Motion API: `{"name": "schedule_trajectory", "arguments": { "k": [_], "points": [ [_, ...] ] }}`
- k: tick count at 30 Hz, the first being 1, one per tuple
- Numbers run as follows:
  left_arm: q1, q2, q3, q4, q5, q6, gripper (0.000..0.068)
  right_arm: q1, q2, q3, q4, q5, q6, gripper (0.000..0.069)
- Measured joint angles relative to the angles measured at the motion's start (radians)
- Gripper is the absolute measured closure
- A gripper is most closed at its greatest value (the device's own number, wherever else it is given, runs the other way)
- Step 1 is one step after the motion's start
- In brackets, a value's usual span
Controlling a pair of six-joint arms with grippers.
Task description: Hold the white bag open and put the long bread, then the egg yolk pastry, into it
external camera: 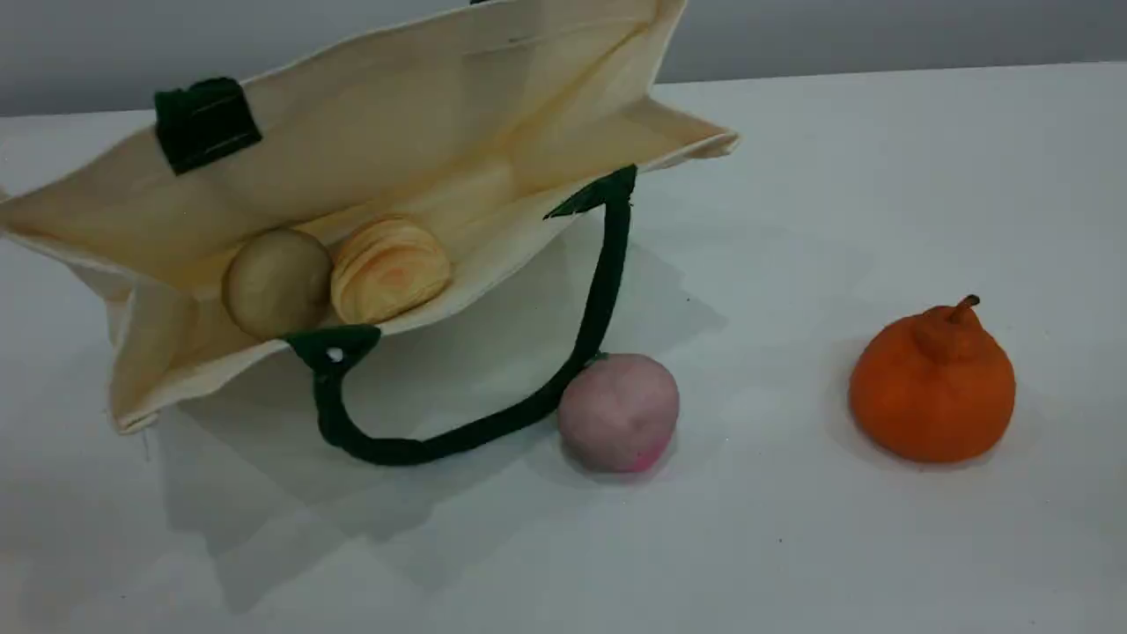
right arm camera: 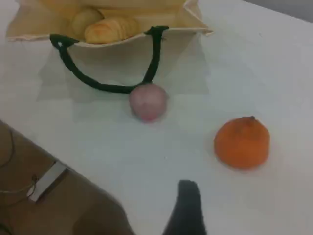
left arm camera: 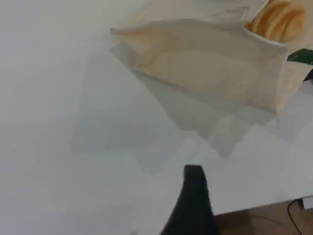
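Note:
The white bag [external camera: 423, 114] stands upright at the table's left, its mouth gaping toward the camera. Inside, near the mouth, the egg yolk pastry [external camera: 277, 282] rests beside the swirled end of the long bread [external camera: 390, 269]. One green handle [external camera: 493, 427] loops out onto the table. Neither gripper shows in the scene view. In the left wrist view a single dark fingertip [left arm camera: 194, 178] hovers over bare table, well clear of the bag [left arm camera: 210, 68]. The right wrist view shows one fingertip [right arm camera: 188, 193] above the table, near the orange fruit, with nothing on it.
A pink ball [external camera: 619, 411] touches the handle loop. An orange stemmed fruit [external camera: 933, 383] stands alone at the right. The table's edge and the brown floor [right arm camera: 44, 196] with cables show at the lower left of the right wrist view.

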Motion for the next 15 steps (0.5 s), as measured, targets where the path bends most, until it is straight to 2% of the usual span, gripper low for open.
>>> {"name": "schedule_trajectory", "arguments": {
  "k": [10, 15],
  "points": [
    [0.000, 0.000, 0.000, -0.002, -0.001, 0.001, 0.0156, -0.002, 0.000, 0.000, 0.000, -0.003, 0.000, 0.0148],
    [0.000, 0.000, 0.000, -0.002, -0.002, 0.001, 0.0156, -0.083, -0.009, 0.000, 0.005, -0.003, 0.000, 0.0148]
  ]
}}
